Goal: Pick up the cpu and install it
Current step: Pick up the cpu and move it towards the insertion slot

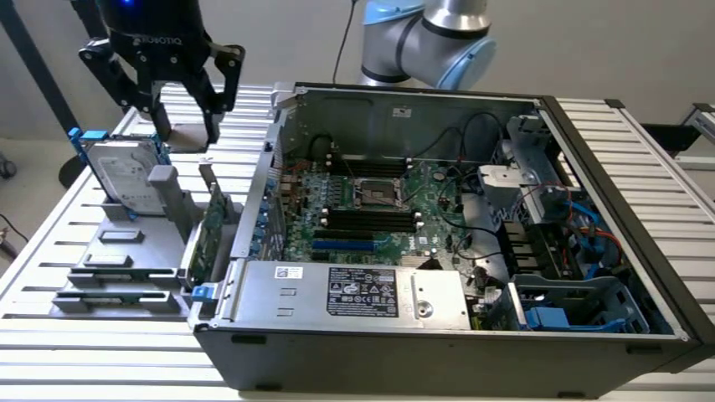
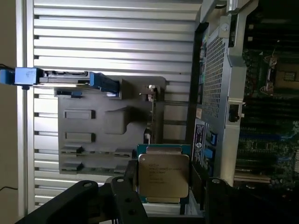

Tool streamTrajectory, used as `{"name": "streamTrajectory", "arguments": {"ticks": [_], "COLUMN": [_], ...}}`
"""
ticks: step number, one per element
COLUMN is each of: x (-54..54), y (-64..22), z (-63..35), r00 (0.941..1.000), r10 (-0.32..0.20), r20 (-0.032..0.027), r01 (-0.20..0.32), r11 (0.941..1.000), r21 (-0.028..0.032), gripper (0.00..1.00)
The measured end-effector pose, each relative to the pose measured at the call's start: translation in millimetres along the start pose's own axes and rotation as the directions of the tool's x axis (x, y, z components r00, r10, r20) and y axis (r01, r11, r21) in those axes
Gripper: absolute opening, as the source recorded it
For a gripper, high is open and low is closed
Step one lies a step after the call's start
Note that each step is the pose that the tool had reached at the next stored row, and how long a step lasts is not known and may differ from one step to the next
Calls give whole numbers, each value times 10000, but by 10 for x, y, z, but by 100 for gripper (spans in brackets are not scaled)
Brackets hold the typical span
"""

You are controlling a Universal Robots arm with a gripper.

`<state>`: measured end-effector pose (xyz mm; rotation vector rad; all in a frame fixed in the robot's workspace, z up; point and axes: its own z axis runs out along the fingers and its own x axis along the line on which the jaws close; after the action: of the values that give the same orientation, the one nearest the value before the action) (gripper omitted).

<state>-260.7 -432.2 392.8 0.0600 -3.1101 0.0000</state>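
At ten o'clock of the exterior view, gripper [image 1: 186, 126]: clenched on the cpu, hanging over the grey holder [image 2: 112, 122] outside the computer case [image 1: 447, 343].
Grip: two black fingers [image 2: 129, 183], one on each opposite edge of the chip. I judge this keeps the pads off the flat faces.
Cpu [image 2: 163, 175]: one, in the air between the fingers and touching nothing else. Its dull metal top with printed text faces the wrist camera, probably so that it can go down level.
Hard drive [image 1: 123, 172]: one, at eight o'clock from the gripper. It stands on its edge in a slot of the holder, with blue rails on its sides, I think so that it is easy to take from above.
Green card [image 1: 208, 234]: one, at six o'clock from the gripper, also upright in the holder, just beside the case wall.
Socket [image 1: 374, 193]: one, at four o'clock from the gripper, in the middle of the motherboard and well apart from the chip. The cpu is not yet in it.
Case: one, lying on its side with the cover off, so the board is reached from above.
Grey box with black label [image 1: 357, 293]: one, along the case's near edge, at five o'clock.
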Motion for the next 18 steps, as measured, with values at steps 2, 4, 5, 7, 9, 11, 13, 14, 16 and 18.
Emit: {"name": "streamTrajectory", "arguments": {"ticks": [2,4,5,7,9,11,13,14,16,18], "x": [-81,-162,-203,-286,-370,-457,-546,-591,-685,-775], "y": [-3,-6,-8,-11,-14,-17,-21,-23,-24,-22], "z": [-18,-36,-44,-60,-73,-81,-87,-89,-91,-94], "r00": [10000,10000,10000,10000,10000,9999,9999,9999,9999,9999], "r10": [-21,-44,-54,-75,-92,-104,-108,-109,-109,-110], "r20": [-5,-11,-14,-20,-25,-29,-33,-35,-35,-36], "r01": [21,44,54,75,92,104,108,109,108,110], "r11": [10000,10000,10000,10000,10000,9999,9999,9999,9999,9999], "r21": [-6,-11,-13,-21,-32,-43,-51,-54,-60,-65], "gripper": [55,55,55,55,55,55,55,55,55,55]}}
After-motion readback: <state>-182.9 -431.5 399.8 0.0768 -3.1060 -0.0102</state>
